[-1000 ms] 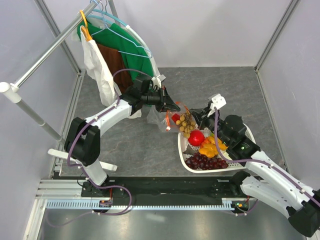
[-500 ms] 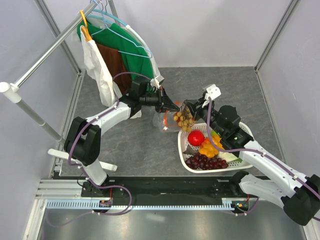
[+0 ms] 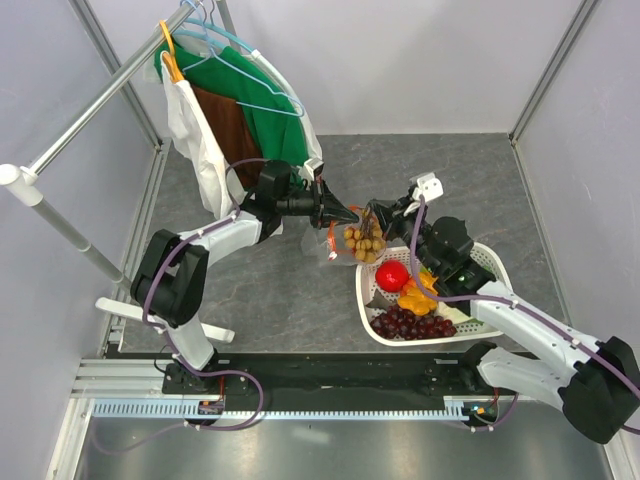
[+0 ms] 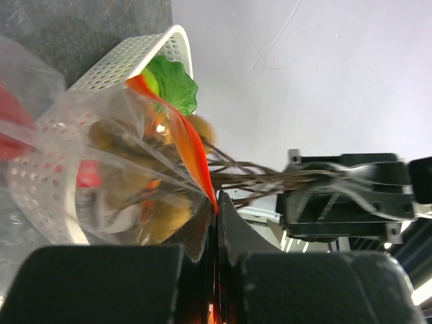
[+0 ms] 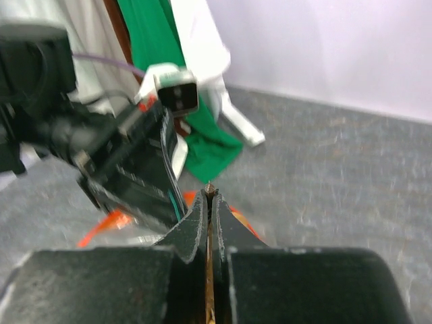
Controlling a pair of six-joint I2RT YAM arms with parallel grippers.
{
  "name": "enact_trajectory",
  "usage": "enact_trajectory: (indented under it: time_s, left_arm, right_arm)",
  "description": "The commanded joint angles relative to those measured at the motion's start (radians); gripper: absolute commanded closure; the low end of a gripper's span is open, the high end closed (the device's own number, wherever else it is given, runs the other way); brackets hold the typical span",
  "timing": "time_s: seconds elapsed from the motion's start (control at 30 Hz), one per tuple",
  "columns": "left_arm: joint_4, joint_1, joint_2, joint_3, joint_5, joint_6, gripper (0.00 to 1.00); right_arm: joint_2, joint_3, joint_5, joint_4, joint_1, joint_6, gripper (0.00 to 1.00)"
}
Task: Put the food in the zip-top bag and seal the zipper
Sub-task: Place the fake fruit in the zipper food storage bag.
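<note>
In the top view my left gripper (image 3: 345, 212) is shut on the orange-red zipper (image 3: 340, 228) of the clear zip-top bag (image 3: 338, 250), which hangs below it. In the left wrist view the jaws (image 4: 217, 200) pinch that strip (image 4: 192, 152). My right gripper (image 3: 381, 214) is shut on the thin stems of a bunch of brown nuts (image 3: 362, 240), and the bunch hangs at the bag's mouth. In the right wrist view the jaws (image 5: 210, 192) clamp a brown stem. A red apple (image 3: 392, 276), orange pieces (image 3: 415, 298) and purple grapes (image 3: 410, 324) lie in the white basket (image 3: 495, 265).
A clothes rack (image 3: 90, 110) with hangers, a green cloth (image 3: 265, 100) and a white cloth (image 3: 195, 135) stands at the back left, close behind my left arm. Green lettuce (image 4: 174, 82) shows at the basket's rim (image 4: 128, 61). Grey walls enclose the table.
My right gripper has moved a little left and back, with the nut bunch still at the bag's mouth. My left gripper has turned slightly in place, still holding the zipper strip.
</note>
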Motion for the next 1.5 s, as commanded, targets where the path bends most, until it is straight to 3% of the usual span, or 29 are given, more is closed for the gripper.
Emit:
enact_trajectory:
  time_s: [0.0, 0.17, 0.33, 0.73, 0.83, 1.03, 1.1, 1.2, 1.33, 1.47]
  left_arm:
    - [0.102, 0.015, 0.02, -0.023, 0.047, -0.089, 0.98]
    - [0.133, 0.024, 0.025, -0.038, 0.046, -0.123, 0.98]
    - [0.145, 0.024, 0.029, -0.043, 0.043, -0.127, 0.98]
    - [0.151, 0.024, 0.037, -0.052, 0.058, -0.136, 0.98]
    - [0.132, 0.026, 0.035, -0.046, 0.058, -0.12, 0.98]
    - [0.107, 0.035, 0.042, -0.036, 0.05, -0.106, 0.98]
    - [0.102, 0.037, 0.043, -0.035, 0.05, -0.104, 0.98]
    - [0.101, 0.038, 0.042, -0.036, 0.052, -0.103, 0.98]
    - [0.099, 0.046, 0.04, -0.033, 0.049, -0.103, 0.98]
    - [0.098, 0.049, 0.046, -0.03, 0.049, -0.103, 0.98]
  right_arm:
    - [0.0, -0.065, -0.01, 0.064, 0.005, 0.01, 1.0]
    - [-0.029, -0.088, -0.158, 0.026, 0.008, 0.01, 1.0]
    - [0.006, -0.09, -0.211, 0.004, 0.031, 0.009, 1.0]
    - [0.112, -0.075, -0.116, 0.006, 0.035, -0.014, 1.0]
    - [0.13, -0.042, -0.151, -0.045, 0.034, -0.045, 1.0]
    - [0.172, 0.022, -0.229, -0.258, 0.034, -0.138, 0.85]
    - [0.172, 0.041, -0.252, -0.296, 0.035, -0.145, 0.73]
    - [0.146, 0.087, -0.284, -0.372, 0.034, -0.145, 0.66]
    - [0.075, 0.152, -0.293, -0.525, 0.025, -0.125, 0.47]
    - [0.015, 0.177, -0.284, -0.631, 0.012, -0.079, 0.4]
